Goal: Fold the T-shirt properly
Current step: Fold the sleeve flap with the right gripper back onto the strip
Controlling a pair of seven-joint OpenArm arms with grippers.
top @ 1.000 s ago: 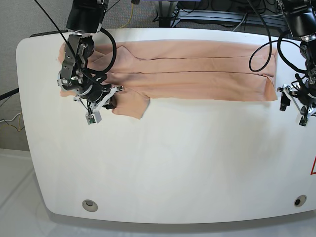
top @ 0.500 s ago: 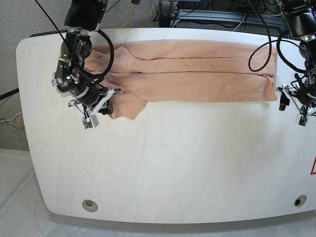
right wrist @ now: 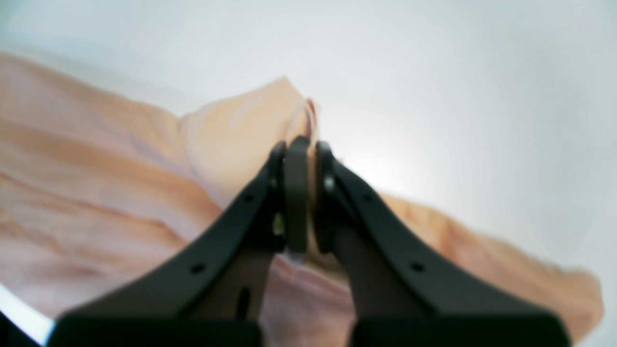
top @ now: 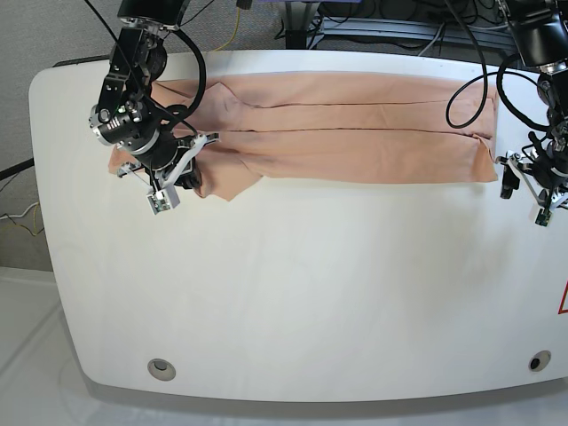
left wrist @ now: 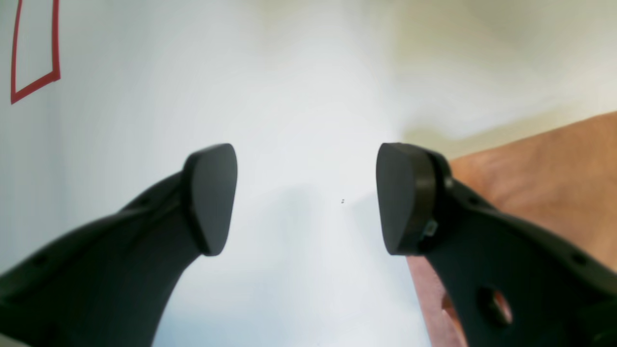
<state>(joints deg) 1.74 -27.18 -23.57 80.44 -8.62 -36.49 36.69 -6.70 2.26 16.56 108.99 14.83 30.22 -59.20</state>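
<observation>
The peach T-shirt (top: 355,124) lies as a long folded strip across the far side of the white table (top: 311,284). At its left end my right gripper (top: 188,181) is shut on a fold of the sleeve, and the pinched cloth edge sticks up between its fingers in the right wrist view (right wrist: 301,159). The T-shirt (right wrist: 96,193) spreads below and to the left there. My left gripper (top: 524,182) hangs open just past the strip's right end. In the left wrist view this gripper (left wrist: 306,197) holds nothing, and the T-shirt (left wrist: 544,178) lies beside its right finger.
Two round holes (top: 161,368) (top: 540,361) sit near the table's front corners. A red mark (top: 564,302) shows at the right edge, seen also as a red outline (left wrist: 33,62). Cables and a rack stand behind the far edge.
My right gripper has moved up with the sleeve, drawing the hanging flap in closer to the strip. The left arm has not moved.
</observation>
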